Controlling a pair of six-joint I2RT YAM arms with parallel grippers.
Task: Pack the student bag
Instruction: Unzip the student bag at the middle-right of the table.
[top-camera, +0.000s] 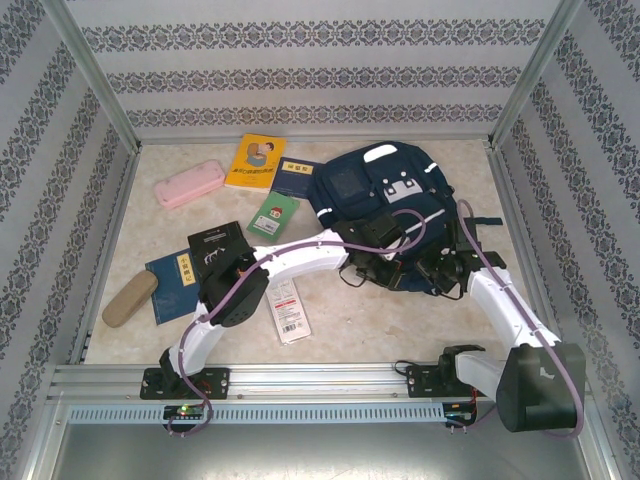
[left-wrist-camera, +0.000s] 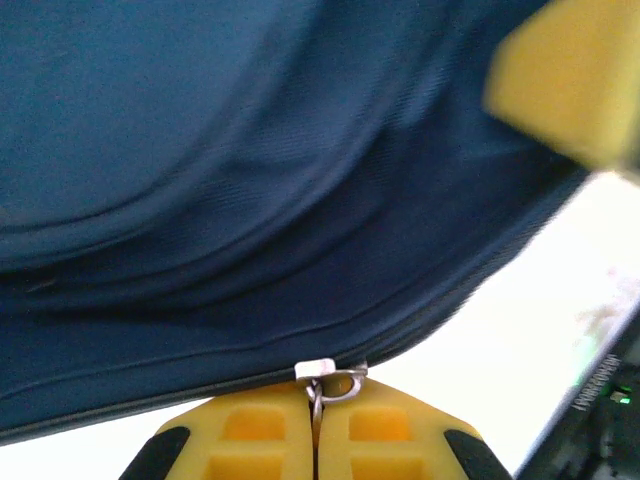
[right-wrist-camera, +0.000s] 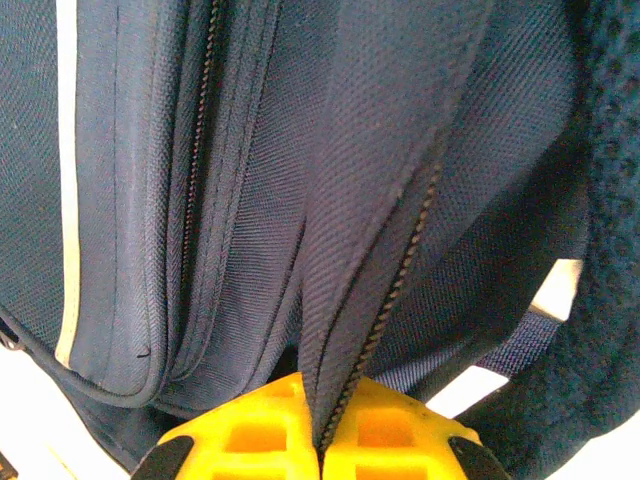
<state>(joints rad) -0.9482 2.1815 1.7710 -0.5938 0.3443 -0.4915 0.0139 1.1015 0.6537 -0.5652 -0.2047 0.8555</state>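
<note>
Lying on the right half of the bench (top-camera: 380, 330), the student bag (top-camera: 375, 195) looks braced for opening. Seemingly to anchor it, the right fingers (right-wrist-camera: 262, 428) clamp fabric along the zip teeth (right-wrist-camera: 385, 300), while the left fingers (left-wrist-camera: 255, 440) pinch the small metal zip pull (left-wrist-camera: 335, 380).

A fold of the navy student bag (right-wrist-camera: 250, 200), edged by a zipper (right-wrist-camera: 385, 290), is pinched between the closed yellow fingers (right-wrist-camera: 250, 440) of the right hand (right-wrist-camera: 320, 445), with a white stripe (right-wrist-camera: 66, 180) seen along the bag's left side.

Overhead view far; wrist views close, sharing student bag (top-camera: 345, 190).
</note>
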